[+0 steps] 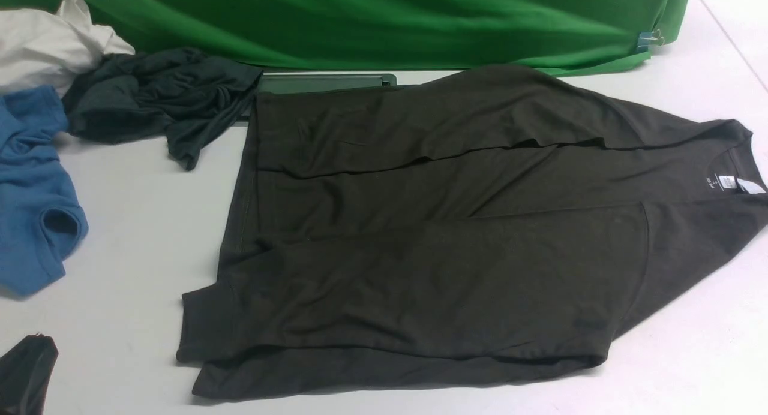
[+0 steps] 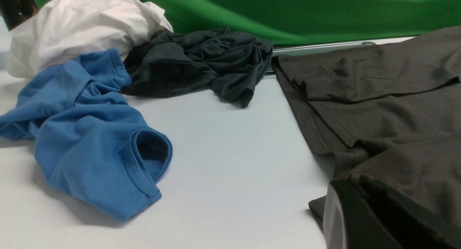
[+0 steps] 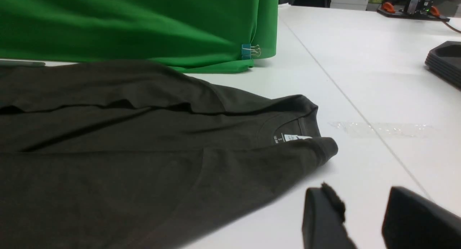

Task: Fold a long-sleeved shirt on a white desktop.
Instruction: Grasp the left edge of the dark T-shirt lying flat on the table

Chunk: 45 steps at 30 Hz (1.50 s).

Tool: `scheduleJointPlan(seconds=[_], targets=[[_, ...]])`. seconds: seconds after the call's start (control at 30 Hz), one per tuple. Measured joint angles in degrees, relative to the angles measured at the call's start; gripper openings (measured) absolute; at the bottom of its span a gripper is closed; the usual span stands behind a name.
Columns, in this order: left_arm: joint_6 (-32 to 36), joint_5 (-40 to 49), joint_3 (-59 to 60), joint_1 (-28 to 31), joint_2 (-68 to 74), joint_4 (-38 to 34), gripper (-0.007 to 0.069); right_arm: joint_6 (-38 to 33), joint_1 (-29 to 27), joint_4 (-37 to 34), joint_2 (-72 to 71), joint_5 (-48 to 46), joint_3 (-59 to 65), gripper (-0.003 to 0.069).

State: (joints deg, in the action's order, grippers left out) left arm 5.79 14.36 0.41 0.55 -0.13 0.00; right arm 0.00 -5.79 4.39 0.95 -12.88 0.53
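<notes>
The shirt [image 1: 420, 241] lies flat on the desk [image 1: 120, 223], collar [image 1: 741, 157] toward 3 o'clock, hem [image 1: 240, 223] toward 9. The far long side is folded in, leaving a broad shape. I judge the near side's fold, then the crosswise fold, collar to hem, is what remains. My left pincer [image 1: 24, 373] sits low at 8 o'clock, closed on nothing, apart from the hem. My right pincer [image 3: 360, 206] hovers over bare desk near the collar, fingers apart, empty.

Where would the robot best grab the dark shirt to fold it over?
Probably the near long edge, coming from the robot's side: the dark shirt lies flat, sleeves folded in but the near side not yet, collar pointing right, and the open right gripper sits just beside it.
</notes>
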Motion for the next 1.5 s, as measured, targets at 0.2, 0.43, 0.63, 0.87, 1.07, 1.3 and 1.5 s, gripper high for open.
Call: scheduleJointPlan(seconds=[0.2,0.43,0.63,0.87,1.07,1.3,1.5], targets=[[0.0,0.0,0.0,0.0,0.0,0.0,0.0018,0.0,0.0,0.0,0.0,0.0,0.0,0.0240],[0.0,0.0,0.0,0.0,0.0,0.0,0.0018,0.0,0.0,0.0,0.0,0.3,0.0,0.0240],[0.0,0.0,0.0,0.0,0.0,0.0,0.0018,0.0,0.0,0.0,0.0,1.7,0.0,0.0240],[-0.2,-7.7,0.0,0.0,0.0,0.0,0.0018,0.9,0.0,0.0,0.0,4.3,0.0,0.0240],[-2.9,-23.0,0.0,0.0,0.0,-10.5,0.0018,14.3,0.0,0.0,0.0,18.1,0.0,0.0240],[-14.2,-39.5,-0.9,0.0,0.0,-14.0,0.0018,26.0,0.0,0.0,0.0,37.1,0.0,0.0240],[-18.0,-34.0,-15.8,0.0,4.2,-13.9,0.0018,31.3,0.0,-0.1,2.0,37.4,-8.2,0.0240]])
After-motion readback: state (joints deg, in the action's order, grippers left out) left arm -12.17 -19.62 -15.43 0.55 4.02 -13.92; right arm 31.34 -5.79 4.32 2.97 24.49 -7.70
